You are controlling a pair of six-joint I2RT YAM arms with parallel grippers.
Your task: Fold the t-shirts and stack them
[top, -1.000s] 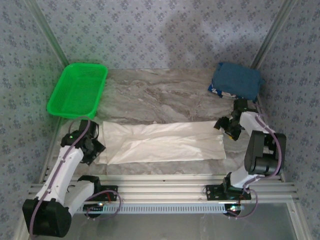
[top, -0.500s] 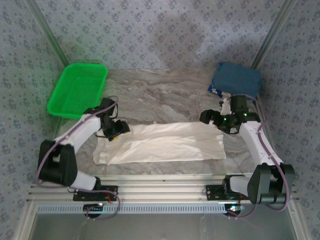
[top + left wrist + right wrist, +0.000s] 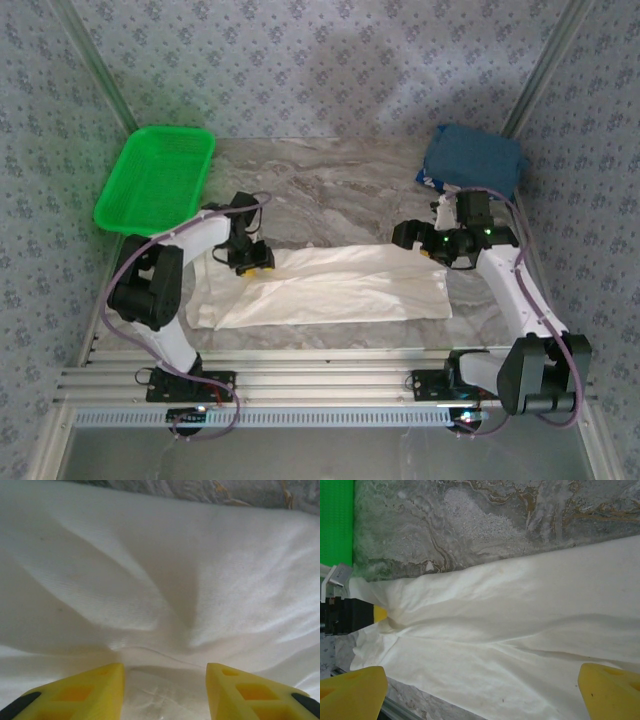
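Over the cream t-shirt (image 3: pixel 340 290), left gripper (image 3: pixel 254 267) (right gripper (image 3: pixel 443 255) too) gapes.

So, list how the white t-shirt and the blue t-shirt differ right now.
The white t-shirt lies as a long wrinkled strip across the table; the blue t-shirt is a compact bundle at the far right corner. The open left gripper is at the white t-shirt's left end; no gripper touches the blue t-shirt. Both rest on the table.

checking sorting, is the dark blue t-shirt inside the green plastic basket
No, the dark blue t-shirt lies far right, the green plastic basket far left.
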